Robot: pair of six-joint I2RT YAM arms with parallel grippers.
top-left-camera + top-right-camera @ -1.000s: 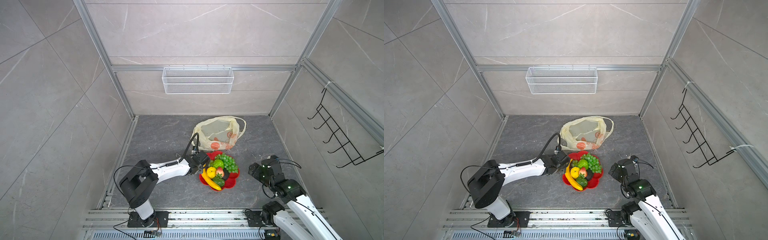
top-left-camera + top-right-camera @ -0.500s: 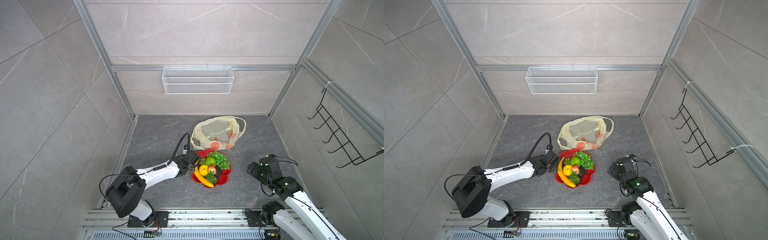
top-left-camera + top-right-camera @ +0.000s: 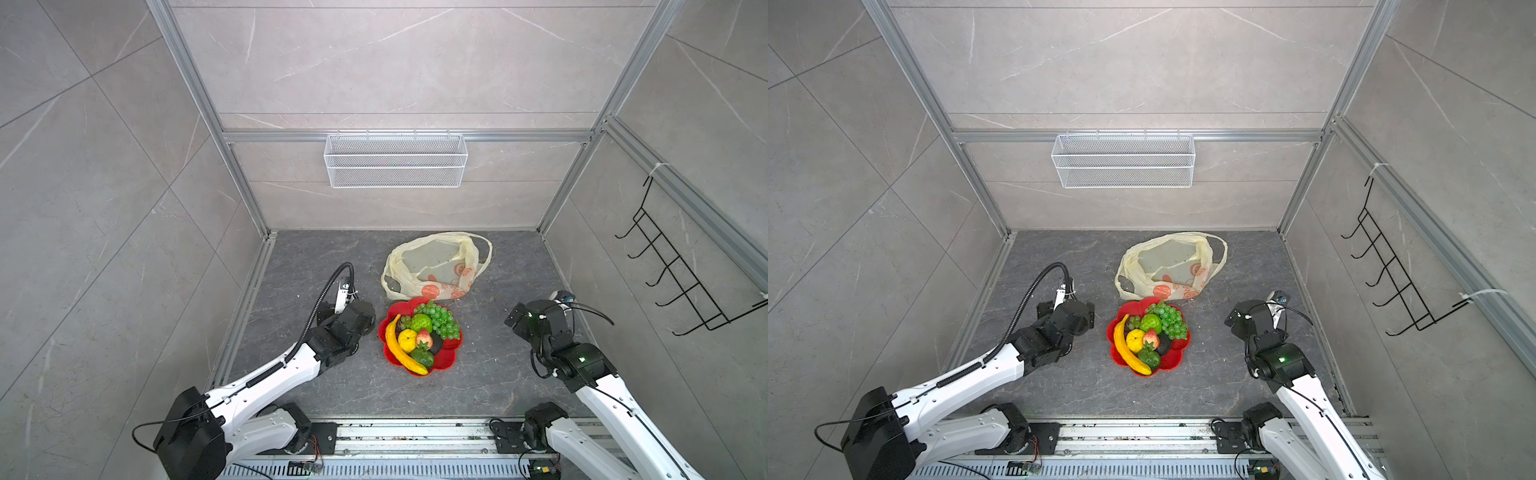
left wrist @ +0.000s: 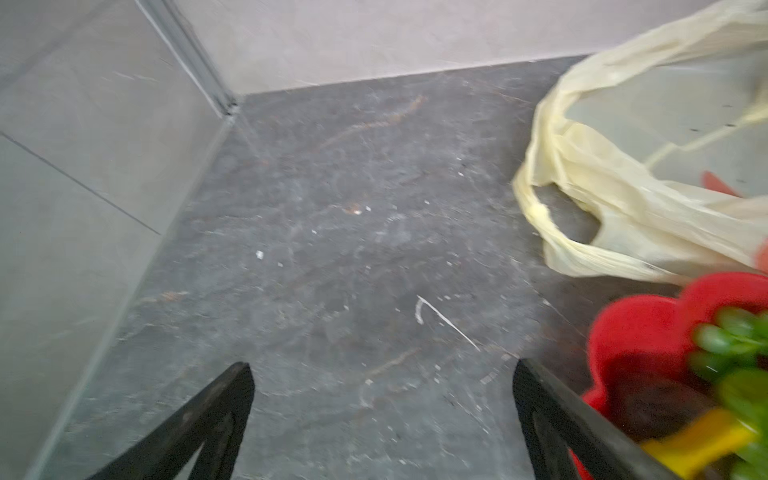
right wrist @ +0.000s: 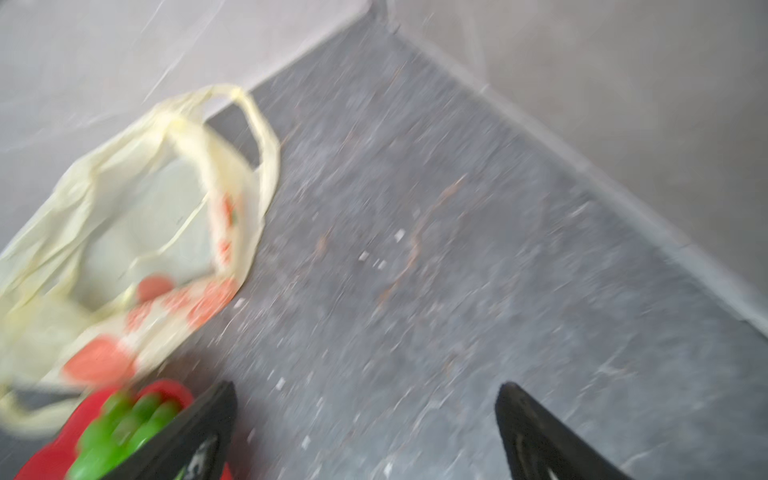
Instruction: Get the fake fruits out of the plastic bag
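Left gripper (image 4: 382, 365): fingers spread wide, nothing between them but bare dark floor (image 4: 332, 249). It hangs low over the floor, holding nothing.

Right gripper (image 5: 366, 386): same, fingers wide apart over bare floor, empty. That wrist view is motion-blurred, but the gap is clear.

Between the two grippers sits the red flower-shaped plate (image 3: 446, 359). It is just beside the left gripper on its inner side, and the right gripper is further off on the opposite side. Neither gripper touches it.

The fake fruits are piled on the plate:
- banana (image 3: 401, 347) lies along the rim nearest the left gripper
- lemon-like ball (image 3: 407, 338) lies against the banana
- strawberry (image 3: 424, 337) is in the middle
- bumpy green fruit (image 3: 421, 322) sits on the far side of the pile
- grape bunch (image 3: 442, 320) is on the side toward the right gripper, spilling to the far rim
- dark green avocado (image 3: 422, 357) is at the near end, by the banana tip
- there is something dark under the strawberry; I can't tell what it is.

The plastic bag (image 3: 432, 266) lies beyond the plate, ahead of both grippers toward the rear wall. It is slumped flat on the floor with its mouth open and its handles splayed. The orange-red prints are on the edge facing the plate. That edge meets the plate's far rim in both top views, though I can't tell whether it is touching or only overlapping.

Further out, a white wire basket (image 3: 395, 166) hangs on the rear wall. A black hook rack (image 3: 681, 282) is on the wall on the right arm's side.
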